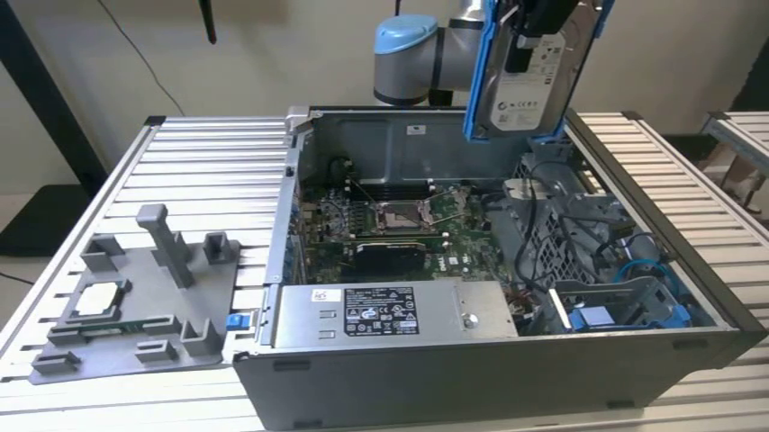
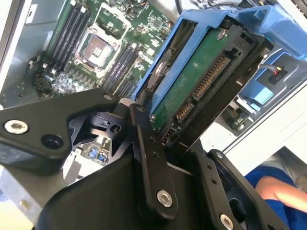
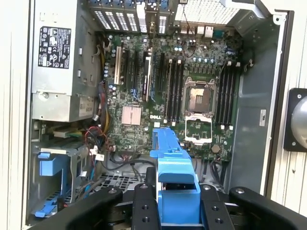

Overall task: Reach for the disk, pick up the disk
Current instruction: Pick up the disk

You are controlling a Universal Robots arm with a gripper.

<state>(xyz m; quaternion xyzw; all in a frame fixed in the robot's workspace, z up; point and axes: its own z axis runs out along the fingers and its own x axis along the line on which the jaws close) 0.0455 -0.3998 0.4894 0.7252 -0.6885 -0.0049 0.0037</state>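
Note:
The disk (image 1: 529, 90) hangs upright above the far right corner of the open computer case (image 1: 481, 378), white label facing the exterior view, blue rails along its edges. My gripper (image 1: 543, 31) is shut on its upper part. In the second wrist view the disk's green circuit-board underside (image 2: 201, 81) sits in its blue frame, clamped by the black fingers (image 2: 144, 143). In the first wrist view the disk's blue rail (image 3: 175, 172) stands edge-on in the gripper (image 3: 177, 203), high over the motherboard (image 3: 163, 96).
Inside the case lie the motherboard (image 1: 397, 225), a long grey power supply box (image 1: 397, 310) and a drive cage with blue parts (image 1: 613, 310). A grey fixture (image 1: 132, 306) holding a small silver chip (image 1: 99, 297) sits on the slatted table at the exterior view's left. A person's limb (image 2: 283, 189) shows beside the case.

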